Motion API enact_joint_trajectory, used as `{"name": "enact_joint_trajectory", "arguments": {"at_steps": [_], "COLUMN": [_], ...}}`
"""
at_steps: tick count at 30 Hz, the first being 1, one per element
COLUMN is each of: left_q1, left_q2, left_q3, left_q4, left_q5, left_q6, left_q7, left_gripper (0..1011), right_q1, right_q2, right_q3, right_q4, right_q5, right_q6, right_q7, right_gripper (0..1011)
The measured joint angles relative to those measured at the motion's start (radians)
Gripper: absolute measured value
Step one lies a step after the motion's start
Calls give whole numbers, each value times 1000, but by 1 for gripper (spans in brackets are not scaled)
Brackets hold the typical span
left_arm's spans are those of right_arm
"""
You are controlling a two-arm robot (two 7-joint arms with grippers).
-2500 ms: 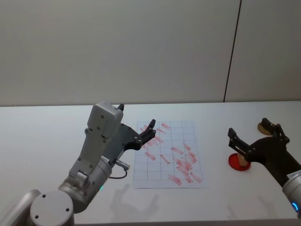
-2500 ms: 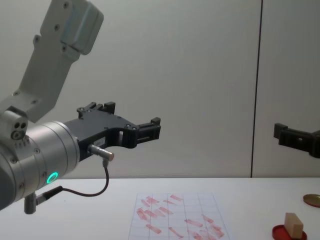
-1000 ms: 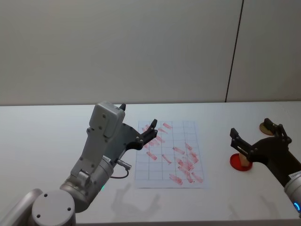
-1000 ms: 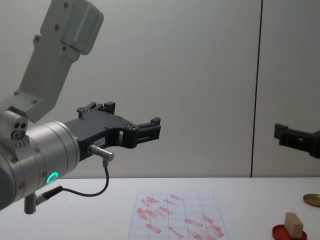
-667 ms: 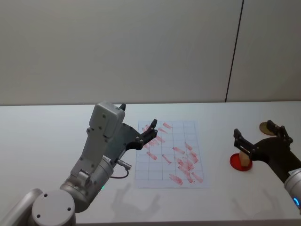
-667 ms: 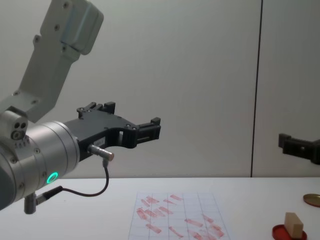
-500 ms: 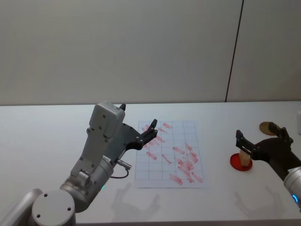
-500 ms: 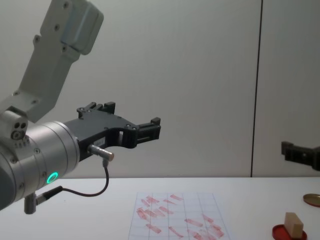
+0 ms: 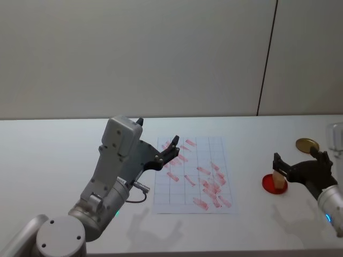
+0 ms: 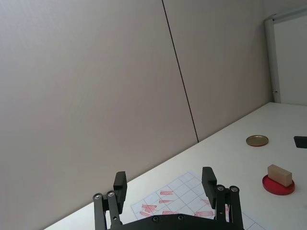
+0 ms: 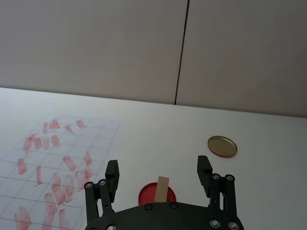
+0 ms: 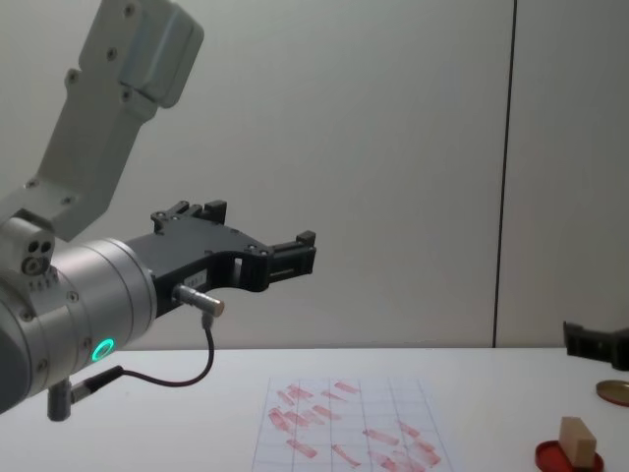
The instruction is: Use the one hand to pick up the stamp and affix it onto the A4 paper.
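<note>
The stamp, a small tan wooden block, stands on a round red ink pad at the table's right; the chest view shows the stamp too. Just behind and above the stamp my right gripper hovers open. In the right wrist view, the stamp sits below the gap of the right gripper. The A4 paper lies mid-table, gridded, with several red marks. Over the paper's left edge, my left gripper is raised, open and empty, as the left wrist view of the left gripper confirms.
A gold round disc lies behind the ink pad near the table's right end. The left arm's grey forearm stands tall left of the paper. A plain wall backs the table.
My right gripper has drawn to the right and dropped lower, closer over the stamp. The stamp stays on the pad. The left arm has not moved.
</note>
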Motion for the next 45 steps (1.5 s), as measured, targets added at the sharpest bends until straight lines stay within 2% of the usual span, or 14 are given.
{"name": "enact_joint_trajectory", "arguments": {"at_steps": [9, 26, 35, 45], "left_q1": [0, 0, 0, 0], "left_q2": [0, 0, 0, 0], "left_q3": [0, 0, 0, 0], "left_q4": [0, 0, 0, 0], "left_q5": [0, 0, 0, 0], "left_q6": [0, 0, 0, 0], "left_q7": [0, 0, 0, 0], "left_gripper": [993, 993, 993, 993], "right_q1": [56, 165, 231, 288], "right_q2": [-41, -113, -142, -165], "right_q3": [-6, -11, -10, -13], "right_q4": [103, 315, 429, 528], "right_q5": [3, 52, 57, 47], "right_q6": [19, 12, 6, 1], "right_q7": [-55, -133, -137, -116], "right_gripper": [1001, 1001, 1001, 1001]}}
